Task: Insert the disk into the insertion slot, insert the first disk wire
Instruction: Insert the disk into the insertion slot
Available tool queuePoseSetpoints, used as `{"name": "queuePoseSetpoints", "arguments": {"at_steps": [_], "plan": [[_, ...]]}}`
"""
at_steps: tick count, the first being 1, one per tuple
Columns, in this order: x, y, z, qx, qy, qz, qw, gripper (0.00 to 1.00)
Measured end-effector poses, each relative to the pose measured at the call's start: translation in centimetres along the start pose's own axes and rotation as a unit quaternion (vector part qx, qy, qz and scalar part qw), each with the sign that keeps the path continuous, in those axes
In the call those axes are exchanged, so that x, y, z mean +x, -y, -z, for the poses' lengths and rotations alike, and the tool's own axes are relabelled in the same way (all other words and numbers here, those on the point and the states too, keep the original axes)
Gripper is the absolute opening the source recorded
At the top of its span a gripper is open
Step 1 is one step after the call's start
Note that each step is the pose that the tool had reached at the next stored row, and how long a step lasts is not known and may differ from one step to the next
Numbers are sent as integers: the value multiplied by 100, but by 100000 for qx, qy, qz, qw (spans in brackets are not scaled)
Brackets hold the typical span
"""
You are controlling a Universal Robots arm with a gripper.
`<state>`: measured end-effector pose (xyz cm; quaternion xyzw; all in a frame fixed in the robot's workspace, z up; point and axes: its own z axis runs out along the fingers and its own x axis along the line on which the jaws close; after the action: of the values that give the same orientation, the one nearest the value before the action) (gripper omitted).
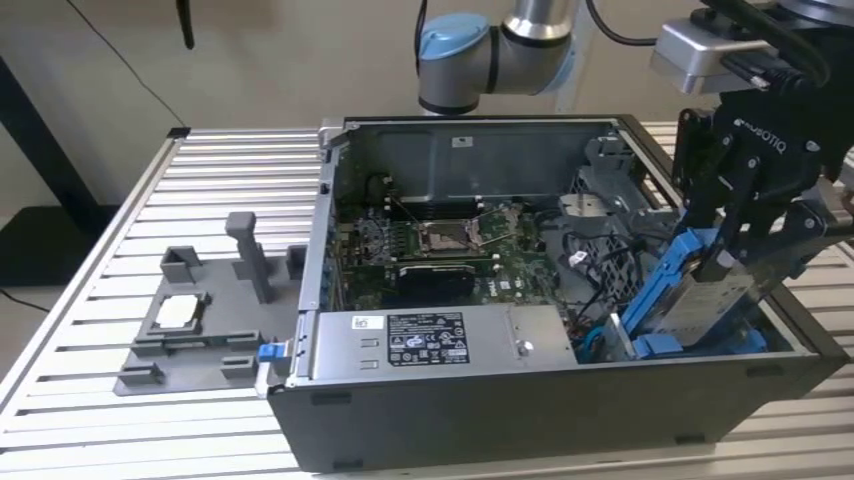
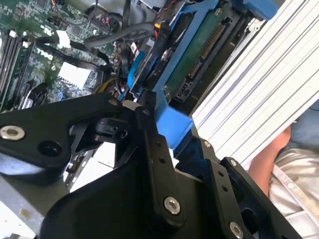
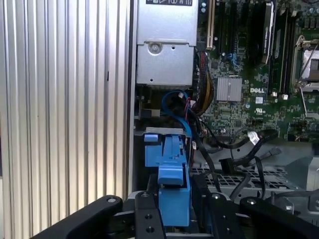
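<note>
clamped the gripper [image 1: 743,268] on the disk [image 1: 697,305], with the fingers [image 3: 148,219] pressed against both sides of its blue carrier [image 3: 174,191] in the first wrist view. held the disk tilted on its edge inside the computer case [image 1: 534,420], at the case's near corner on the exterior view's right. had the disk's lower end down at the insertion slot [image 1: 661,346] and its blue clips, and the upper part above the case's rim. saw a green circuit board [image 2: 197,55] on one face of the disk in the second wrist view. found loose black cables [image 3: 234,149] inside the case, between the insertion slot and the motherboard [image 1: 441,240]. found the silver power-supply box [image 1: 427,335] along the case's near wall, just beside the insertion slot. found a grey fixture [image 1: 200,320] outside the case, on the slatted table [image 1: 227,150].
</note>
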<state>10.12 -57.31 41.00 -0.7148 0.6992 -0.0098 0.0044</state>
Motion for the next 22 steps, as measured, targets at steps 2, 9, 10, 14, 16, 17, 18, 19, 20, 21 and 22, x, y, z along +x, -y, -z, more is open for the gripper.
{"name": "queuePoseSetpoints", "arguments": {"at_steps": [2,9,10,14,16,17,18,19,20,21,22], "plan": [[0,0,2,0,-4,4,100000,40],[1,0,10,0,0,4,100000,32],[0,1,23,-25,-28,3,100000,32],[2,4,202,-40,-4,0,100000,32],[3,6,295,-39,-11,1,100000,32],[3,7,334,-38,-18,0,100000,32],[3,8,368,-37,-5,2,100000,32],[4,8,409,-38,-4,2,100000,32],[4,9,457,-28,-18,0,100000,32],[4,9,471,76,-7,10,100000,32],[4,4,469,316,82,1,99999,32]]}}
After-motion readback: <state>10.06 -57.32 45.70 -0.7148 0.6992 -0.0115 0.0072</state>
